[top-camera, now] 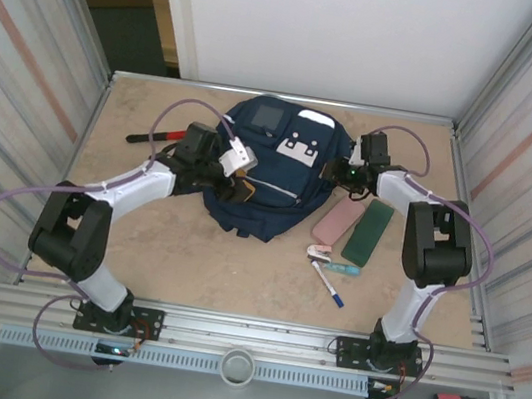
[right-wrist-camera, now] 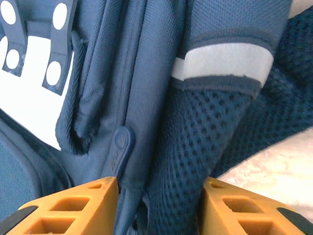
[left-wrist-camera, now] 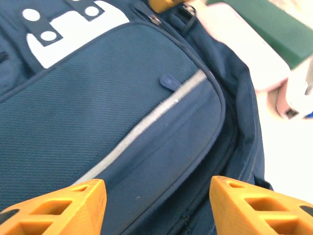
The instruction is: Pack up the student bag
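**A:** Where did the student bag (top-camera: 265,174) sit?

**B:** Flat toward the back middle of the desk (top-camera: 140,230), front pocket up. As far as I could tell it was zipped, with nothing packed.

**A:** So which step was in hand?

**B:** Opening it, I'd judge. The pink case (top-camera: 335,221), the green notebook (top-camera: 369,233) and the pens (top-camera: 329,280) lay just beside its right edge, waiting.

**A:** And the hands?

**B:** The left hand (left-wrist-camera: 156,208) hung over the front pocket, fingers spread and gripping nothing. The right hand (right-wrist-camera: 159,205) was at the bag's right flank, fingers apart around a fold of mesh fabric. It didn't look clamped, though I couldn't tell whether the pads brushed it.

**A:** What did the next move call for?

**B:** Probably pinching the zipper pull (right-wrist-camera: 121,144) just ahead of the right fingers and running it along its track while the left pinned the bag down.

**A:** Arm pose?

**B:** Both arms reached forward and inward with elbows out and wrists tipped down onto the bag.
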### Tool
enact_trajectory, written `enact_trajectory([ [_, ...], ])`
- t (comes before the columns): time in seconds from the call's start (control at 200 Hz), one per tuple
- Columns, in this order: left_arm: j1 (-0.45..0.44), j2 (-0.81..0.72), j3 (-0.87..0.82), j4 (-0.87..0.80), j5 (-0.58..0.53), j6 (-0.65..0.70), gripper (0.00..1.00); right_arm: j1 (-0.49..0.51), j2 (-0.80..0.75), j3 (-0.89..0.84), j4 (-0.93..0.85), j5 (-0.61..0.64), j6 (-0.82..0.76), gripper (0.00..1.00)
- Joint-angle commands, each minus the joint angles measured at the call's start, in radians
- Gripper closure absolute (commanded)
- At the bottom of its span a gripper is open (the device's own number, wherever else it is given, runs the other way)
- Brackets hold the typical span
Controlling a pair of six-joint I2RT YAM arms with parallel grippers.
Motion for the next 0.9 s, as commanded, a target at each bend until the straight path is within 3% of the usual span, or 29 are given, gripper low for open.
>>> enact_trajectory([
  [0.0, -0.027, -0.042, -0.019, 0.074, -0.114, -0.205, 0.4, 0.008, -0.101, -0.026, -0.054, 0.059, -0.059, 0.53],
  [0.115, -0.062, -0.048, -0.012, 0.052, -0.326, -0.358, 0.39, 0.039, -0.147, -0.047, -0.068, 0.115, -0.072, 0.49],
  [0.19, -0.063, -0.06, 0.0, -0.011, -0.409, -0.47, 0.39, 0.088, -0.171, -0.051, -0.093, 0.164, -0.103, 0.47],
  [0.316, -0.076, -0.097, -0.032, -0.018, -0.392, -0.559, 0.39, 0.159, -0.188, -0.047, -0.142, 0.24, -0.152, 0.44],
  [0.461, -0.185, -0.08, 0.008, -0.053, -0.46, -0.55, 0.38, 0.122, -0.168, -0.021, -0.153, 0.264, -0.154, 0.42],
  [0.541, -0.231, -0.051, 0.047, -0.084, -0.508, -0.556, 0.36, 0.057, -0.127, 0.021, -0.155, 0.205, -0.128, 0.4],
  [0.716, -0.249, -0.026, 0.026, -0.102, -0.549, -0.63, 0.35, -0.112, 0.035, 0.133, -0.095, -0.138, 0.005, 0.31],
  [0.897, -0.256, -0.146, -0.139, -0.104, -0.549, -0.746, 0.33, -0.141, 0.187, 0.237, -0.051, -0.264, 0.081, 0.34],
])
